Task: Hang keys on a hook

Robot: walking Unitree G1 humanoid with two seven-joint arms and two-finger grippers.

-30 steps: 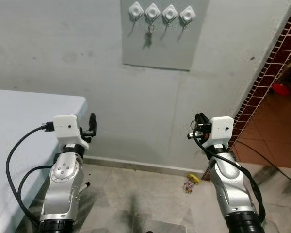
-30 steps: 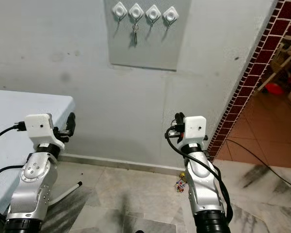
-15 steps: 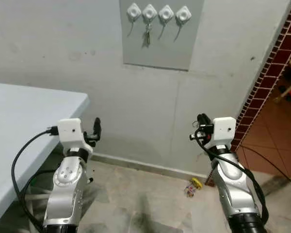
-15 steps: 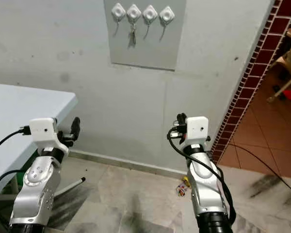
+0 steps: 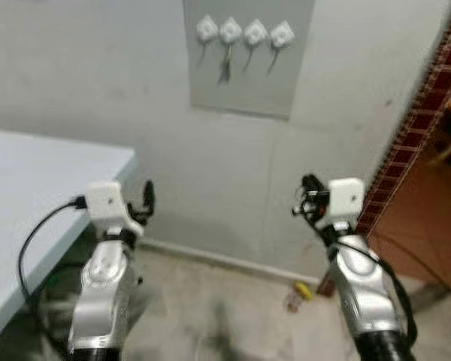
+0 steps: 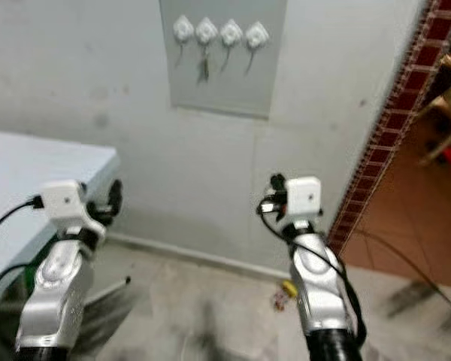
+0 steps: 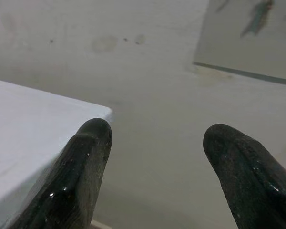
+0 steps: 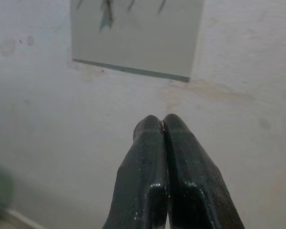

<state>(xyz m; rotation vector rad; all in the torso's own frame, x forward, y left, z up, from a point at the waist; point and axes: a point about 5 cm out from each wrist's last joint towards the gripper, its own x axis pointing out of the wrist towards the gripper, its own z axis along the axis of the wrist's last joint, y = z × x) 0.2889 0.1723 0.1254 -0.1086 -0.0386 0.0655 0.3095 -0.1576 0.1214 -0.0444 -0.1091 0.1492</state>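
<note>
Grey panel (image 5: 248,56) on the wall is carrying four white hooks, and the keys (image 5: 225,64) are hanging from the second hook (image 5: 230,31) from the left. The hanging step is not yet complete. The right gripper (image 8: 163,125) is pointing at the wall well below the panel, fingers pressed together with other keys between them. The left gripper (image 7: 155,136) is idling beside the table (image 5: 30,188), fingers apart, holding nothing.

A pale table (image 5: 30,188) stands left; something small, perhaps a toy (image 5: 299,292), lies on the floor.
</note>
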